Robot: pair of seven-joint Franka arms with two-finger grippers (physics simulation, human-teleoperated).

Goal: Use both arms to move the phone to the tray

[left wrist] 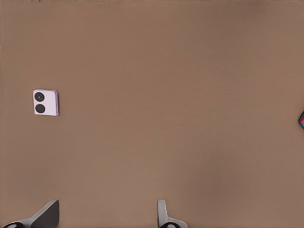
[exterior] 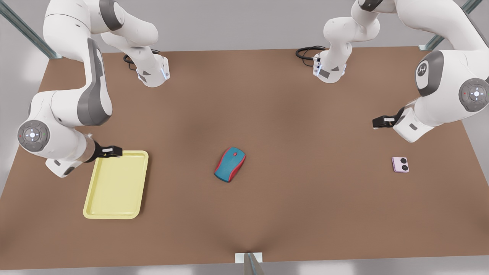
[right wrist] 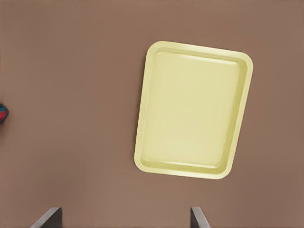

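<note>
So the phone (exterior: pixel 400 164) is sitting flat on the brown table (exterior: pixel 267 114) over at about 3 o'clock in the front view, camera circles facing up, nothing touching it. The tray (exterior: pixel 116 185) is way off on the other side, around 9 o'clock, with nothing in it. Between them, pretty much dead centre, there's a teal-and-red mouse (exterior: pixel 230 164), well apart from both.

The left gripper (exterior: pixel 380 122) is the one near the phone. It hangs above the table at roughly 11 o'clock from the phone, not touching it. In the left wrist view its fingers (left wrist: pixel 47 213) are spread wide with nothing but bare table between them, and the phone (left wrist: pixel 45 102) lies well off from them.

The right gripper (exterior: pixel 112 151) hovers over the far short edge of the tray, at the tray's 12 o'clock. Its fingers (right wrist: pixel 197 218) are also wide apart and holding nothing, with the tray (right wrist: pixel 147 118) laid out ahead of them in the right wrist view.
</note>
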